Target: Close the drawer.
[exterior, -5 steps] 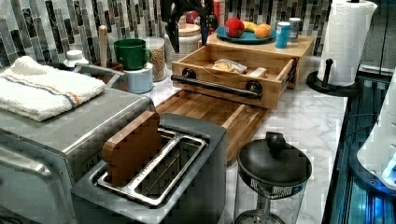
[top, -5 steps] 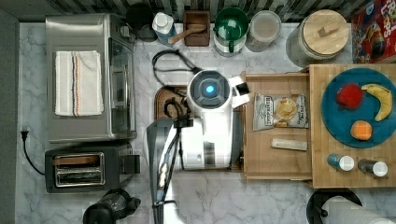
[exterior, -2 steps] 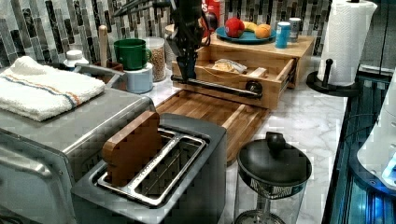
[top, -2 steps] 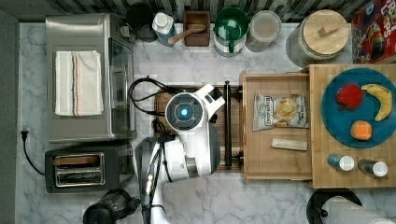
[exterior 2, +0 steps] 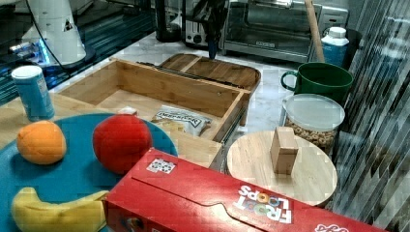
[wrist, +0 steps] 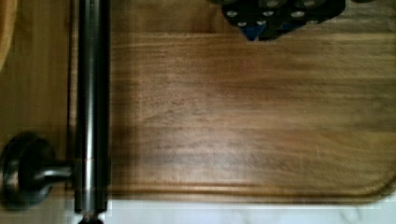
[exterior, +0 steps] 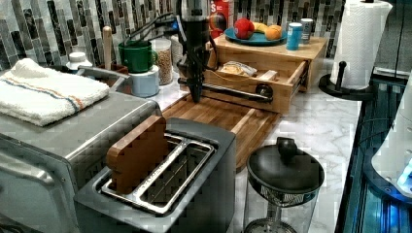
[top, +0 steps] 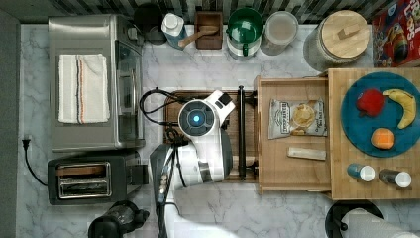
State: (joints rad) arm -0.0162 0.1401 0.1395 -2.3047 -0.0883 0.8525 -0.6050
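The drawer (top: 292, 173) is a shallow light-wood box standing pulled out from under the butcher-block top, with a snack bag (top: 297, 118) and a small packet (top: 307, 152) inside. Its black bar handle (top: 241, 129) runs along the front edge. In the left view my gripper (exterior: 196, 97) hangs tip-down just in front of the handle (exterior: 233, 91), above the dark brown tray (exterior: 218, 114), apart from the bar. In the wrist view the gripper (wrist: 254, 35) is shut and holds nothing, and the handle (wrist: 92, 112) lies off to one side. My arm (top: 198, 119) hides the tips from above.
A butcher-block top (top: 346, 183) carries a blue plate (top: 381, 114) of fruit. A toaster oven (top: 94, 82) and a toaster (top: 86, 178) stand on the top view's left. A green mug (top: 244, 27) and jars line the back wall. A French press (exterior: 284, 184) and a paper towel roll (exterior: 359, 41) are in the left view.
My arm has moved from over the drawer's front toward the top view's left, and now hangs over the dark tray in front of the handle. The drawer has not moved.
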